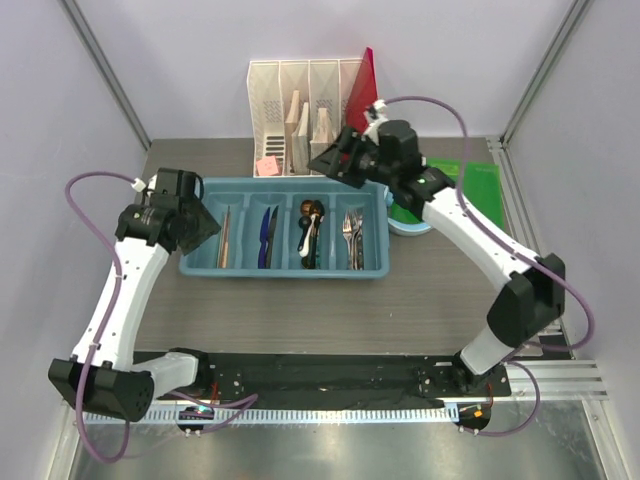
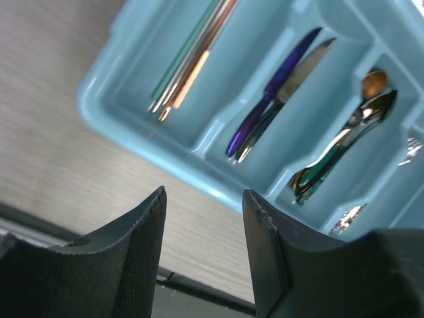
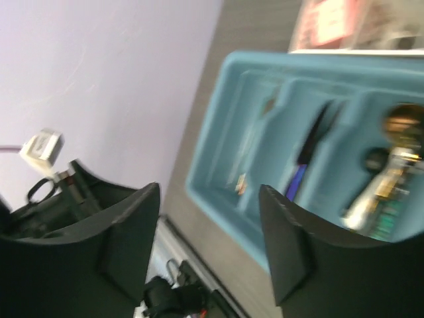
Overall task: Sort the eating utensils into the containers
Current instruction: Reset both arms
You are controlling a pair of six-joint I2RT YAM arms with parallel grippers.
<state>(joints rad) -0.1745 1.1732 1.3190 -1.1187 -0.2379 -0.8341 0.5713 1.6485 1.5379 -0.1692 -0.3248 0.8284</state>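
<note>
Sitting at the middle of the table [image 1: 440,295], the light blue tray [image 1: 285,272] looks fully sorted. The main risk now is disturbance: either arm dropping or swinging low across the tray could catch its rim, shove it, or flick pieces over a divider into the wrong compartment. The left gripper [image 1: 190,222] hovers at the tray's left end, its jaws a moderate gap apart with nothing between them. The right gripper [image 1: 340,165] hangs over the tray's far right corner, its jaws likewise spread, empty and touching nothing. Inside the tray, counting from its left end, the chopsticks [image 1: 224,238] lie in the first compartment, the knives [image 1: 268,235] in the second, the spoons [image 1: 310,232] in the third and the forks [image 1: 350,238] in the fourth.
</note>
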